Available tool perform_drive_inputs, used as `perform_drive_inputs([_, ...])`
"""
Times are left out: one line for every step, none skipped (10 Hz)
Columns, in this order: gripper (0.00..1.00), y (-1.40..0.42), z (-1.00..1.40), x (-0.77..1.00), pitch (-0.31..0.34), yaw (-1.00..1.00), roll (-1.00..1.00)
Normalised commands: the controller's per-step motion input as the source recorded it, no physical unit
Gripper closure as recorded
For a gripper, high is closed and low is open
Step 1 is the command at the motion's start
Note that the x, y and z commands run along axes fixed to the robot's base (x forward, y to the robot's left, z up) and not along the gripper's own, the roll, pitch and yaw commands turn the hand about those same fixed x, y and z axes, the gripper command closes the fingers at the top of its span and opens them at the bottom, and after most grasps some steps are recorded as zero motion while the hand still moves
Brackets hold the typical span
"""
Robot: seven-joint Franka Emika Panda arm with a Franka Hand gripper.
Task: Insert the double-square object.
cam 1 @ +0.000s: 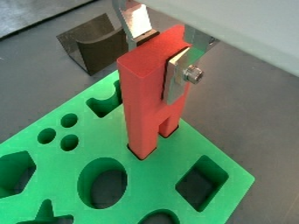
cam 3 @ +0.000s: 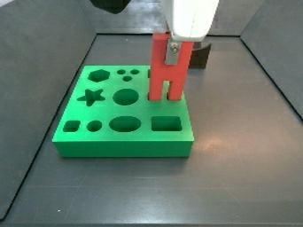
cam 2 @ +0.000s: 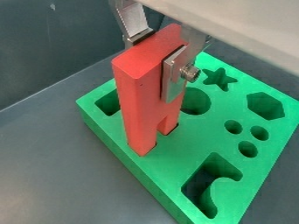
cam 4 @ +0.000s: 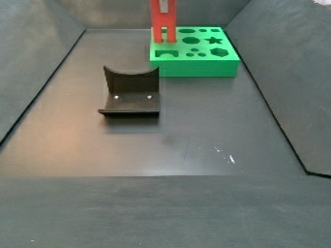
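Note:
The double-square object is a tall red block with a slot that splits its lower end into two prongs. It stands upright on the green board, with its prong ends at the board's top surface near one edge. I cannot tell how deep the prongs sit. My gripper is shut on the block's upper part, one silver finger on each side. Block, gripper and board show in both wrist views. In both side views the block stands on the board under the gripper.
The board has several cut-outs: a star, a hexagon, round holes and a square. A dark grey block with a curved notch lies on the dark floor away from the board and also shows in a wrist view. Dark walls ring the floor.

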Motion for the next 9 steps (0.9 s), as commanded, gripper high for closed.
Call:
perform_drive_inputs([1.00,-0.21,-0.23,0.00,-0.074,-0.04,-0.02])
perform_drive_inputs([1.00,-0.21,-0.20,0.00,-0.094,-0.03,-0.02])
perform_drive_inputs([1.00,-0.19,-0.19,0.00,-0.094,-0.03,-0.03])
perform_drive_inputs([1.00,-0.15,-0.19,0.00,-0.090,-0.03,-0.02])
perform_drive_inputs([1.00,-0.17,-0.21,0.00,-0.090,-0.01,-0.01])
perform_drive_inputs([1.00,-0.10,-0.19,-0.03,-0.076,-0.01,-0.02])
perform_drive_inputs([1.00,-0.01,-0.14,-0.08,-0.064,-0.03,-0.02])
perform_drive_inputs([1.00,0.00,-0.11,-0.02,-0.074,0.00,-0.06])
perform_drive_inputs([1.00,0.00,-0.08,-0.01,-0.094,0.00,-0.09])
